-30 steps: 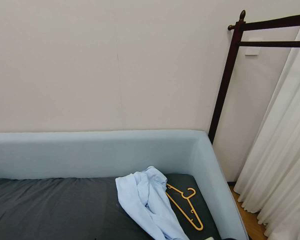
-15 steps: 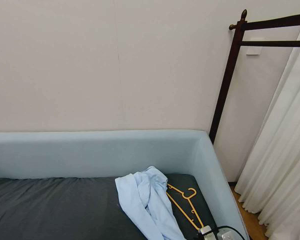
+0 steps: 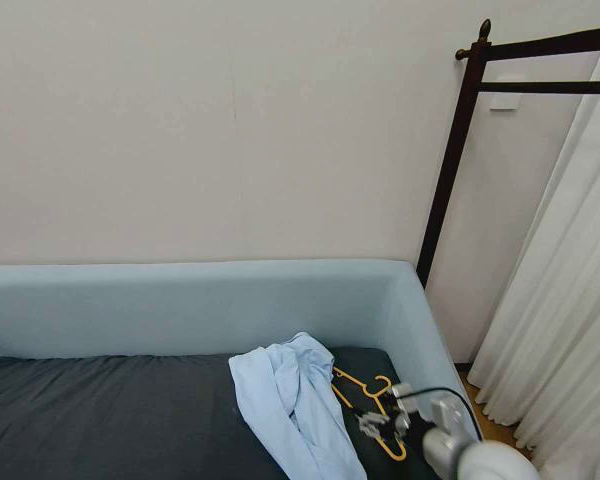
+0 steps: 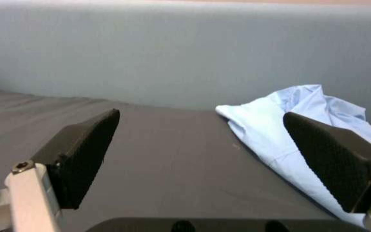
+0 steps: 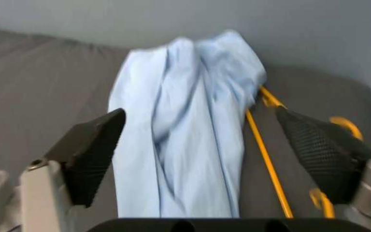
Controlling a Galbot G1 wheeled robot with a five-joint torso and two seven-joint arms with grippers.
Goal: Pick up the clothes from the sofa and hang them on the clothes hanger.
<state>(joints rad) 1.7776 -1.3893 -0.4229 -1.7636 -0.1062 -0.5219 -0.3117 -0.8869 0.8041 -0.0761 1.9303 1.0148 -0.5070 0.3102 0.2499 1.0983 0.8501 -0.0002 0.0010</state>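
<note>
On the sofa [image 3: 180, 300] the shirt [image 3: 295, 405] lies bunched, touching the hanger [image 3: 378, 402]. My right gripper [image 5: 200, 116] hangs above it, wide open and empty; my left gripper [image 4: 201, 115] too, beside it. It looks soft and light, so I'd pinch a thick fold

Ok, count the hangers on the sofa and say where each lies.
1. The yellow hanger lies on the dark cushion beside the light blue shirt, one end under it. Others could hide beneath the shirt.

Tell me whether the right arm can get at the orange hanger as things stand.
Probably yes. The right claw hangs open close over the orange hanger with nothing between them; only the blue shirt overlaps one end of it.
</note>
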